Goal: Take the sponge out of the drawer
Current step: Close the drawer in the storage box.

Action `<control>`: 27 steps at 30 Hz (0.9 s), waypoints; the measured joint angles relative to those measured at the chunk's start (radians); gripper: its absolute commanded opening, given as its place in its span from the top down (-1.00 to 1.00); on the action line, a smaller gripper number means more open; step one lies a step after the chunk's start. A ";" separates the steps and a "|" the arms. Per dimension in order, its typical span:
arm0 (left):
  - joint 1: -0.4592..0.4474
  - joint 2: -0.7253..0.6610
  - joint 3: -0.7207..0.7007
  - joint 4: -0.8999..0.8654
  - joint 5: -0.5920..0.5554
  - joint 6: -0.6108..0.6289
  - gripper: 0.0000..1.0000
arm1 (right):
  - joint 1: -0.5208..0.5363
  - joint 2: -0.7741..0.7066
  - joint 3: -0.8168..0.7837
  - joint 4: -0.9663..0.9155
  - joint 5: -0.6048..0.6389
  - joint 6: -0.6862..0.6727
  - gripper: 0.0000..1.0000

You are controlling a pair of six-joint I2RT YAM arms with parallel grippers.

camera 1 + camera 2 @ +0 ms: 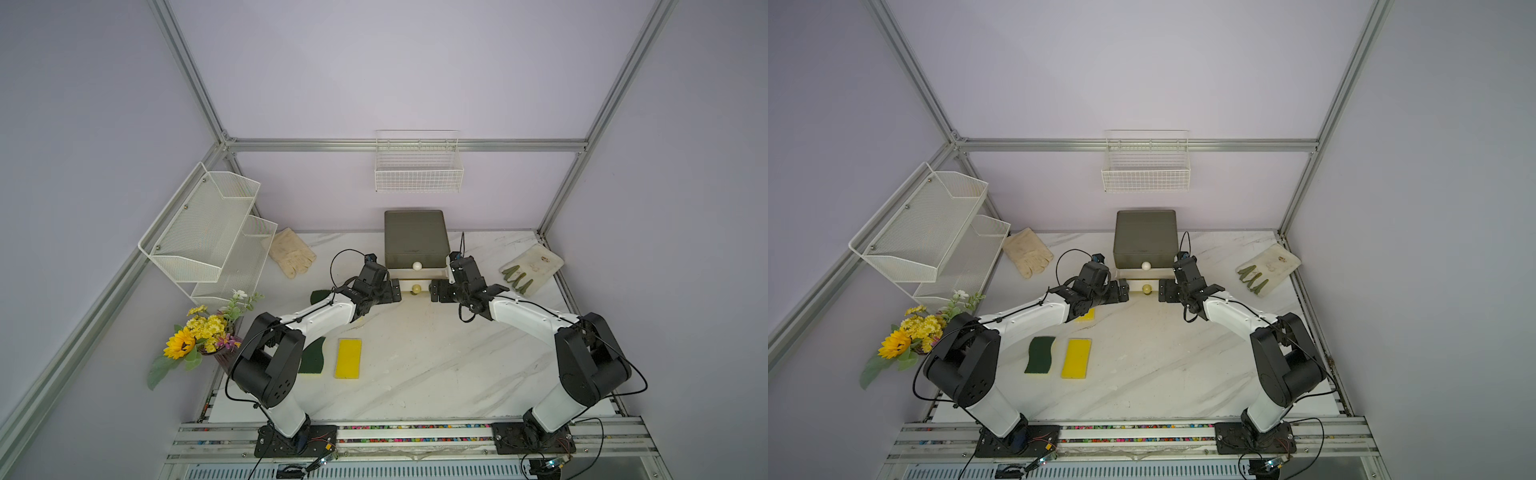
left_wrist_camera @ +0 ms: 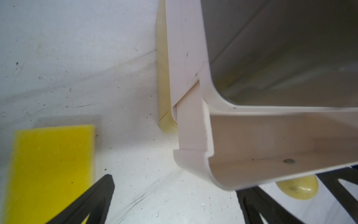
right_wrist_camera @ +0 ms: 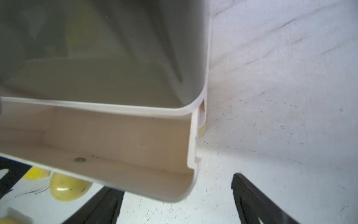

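Nearest, the aluminium rail (image 1: 415, 440) carries both arm bases. Back from the left gripper (image 1: 397, 290), toward its base, a yellow sponge (image 1: 348, 358) and a green sponge (image 1: 1040, 354) lie side by side on the white marbled tabletop (image 1: 436, 365), which is scuffed and speckled. A second yellow sponge (image 2: 52, 170) lies just beside that gripper's outer finger (image 2: 93, 195). All three are outside the drawer (image 1: 417, 273).

The left gripper and the right gripper (image 1: 433, 290) are both spread wide and hold nothing, one at each front corner of the drawer. The drawer stands partly out, and its visible floor shows only a screw head (image 3: 79, 159). A yellowish knob (image 1: 415, 288) sits between the grippers.

Beyond them stands the grey-green cabinet (image 1: 415, 237); a mark at its front edge is too small to read. A pale glove (image 1: 291, 257) lies well outside the left gripper and a green-fingered glove (image 1: 532, 268) outside the right. Farthest, a wire basket (image 1: 419, 174) hangs on the lilac back wall (image 1: 415, 83).
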 measured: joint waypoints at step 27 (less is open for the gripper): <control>0.010 0.010 -0.112 0.256 0.027 -0.011 -0.99 | -0.088 -0.037 -0.249 0.410 0.010 0.076 -0.85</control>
